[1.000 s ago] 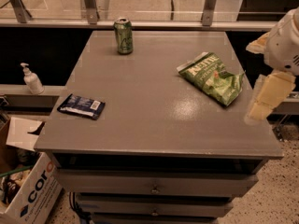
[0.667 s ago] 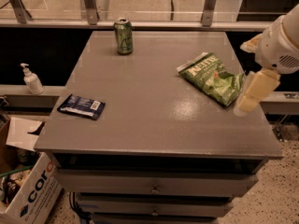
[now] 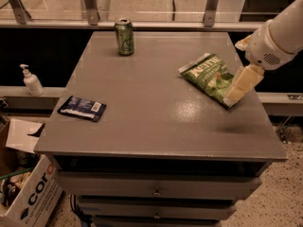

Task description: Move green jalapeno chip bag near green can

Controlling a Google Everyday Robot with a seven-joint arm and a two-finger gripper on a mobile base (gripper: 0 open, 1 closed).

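Note:
The green jalapeno chip bag [image 3: 208, 76] lies crinkled on the right side of the grey table [image 3: 142, 122], its lighter top band facing the far left. The green can [image 3: 124, 37] stands upright near the table's far edge, left of centre, well apart from the bag. My gripper [image 3: 241, 85] comes in from the right on a white arm and hangs over the bag's near right end, its cream-coloured fingers pointing down and to the left.
A flat dark blue packet [image 3: 82, 108] lies near the table's left edge. A white pump bottle [image 3: 31, 80] stands on a ledge to the left. A cardboard box [image 3: 23, 193] sits on the floor at bottom left. Drawers are below the tabletop.
My gripper has moved left, from beyond the table's right edge to over the chip bag's near right end. The bag, can and packet have not moved.

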